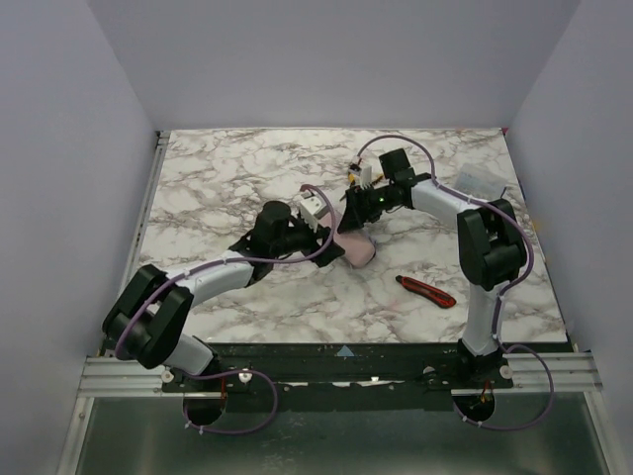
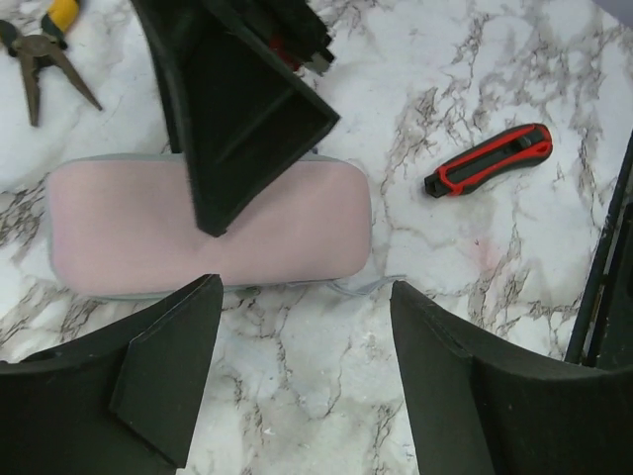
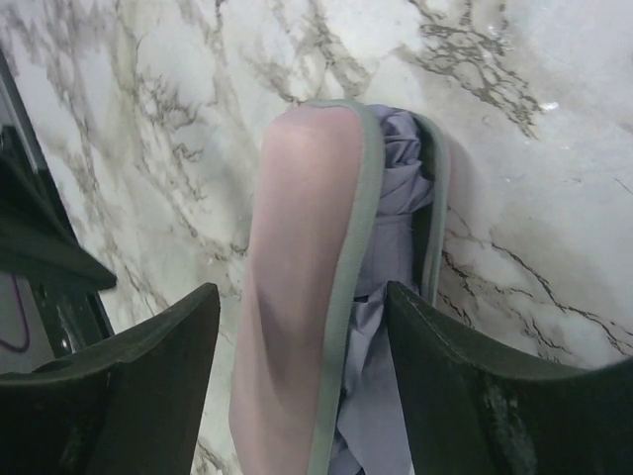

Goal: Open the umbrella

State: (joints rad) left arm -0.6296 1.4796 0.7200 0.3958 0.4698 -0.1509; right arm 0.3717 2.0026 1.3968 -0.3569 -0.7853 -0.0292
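While spread wide and gripping nothing, hangs right claw (image 3: pixel 302 297) astride case (image 3: pixel 297 247) at its gaping end. Shows umbrella (image 3: pixel 396 198) as lavender folds tucked inside, mid-table. Holds left claw (image 2: pixel 302 297), equally wide and empty, just above case's flank. Bends both arms inward from near edge. Has knife (image 2: pixel 490 160) lying well apart on marble (image 1: pixel 218 178), pliers (image 2: pixel 40 49) beyond case; open room leftward, plain walls (image 1: pixel 59 148) on three sides.
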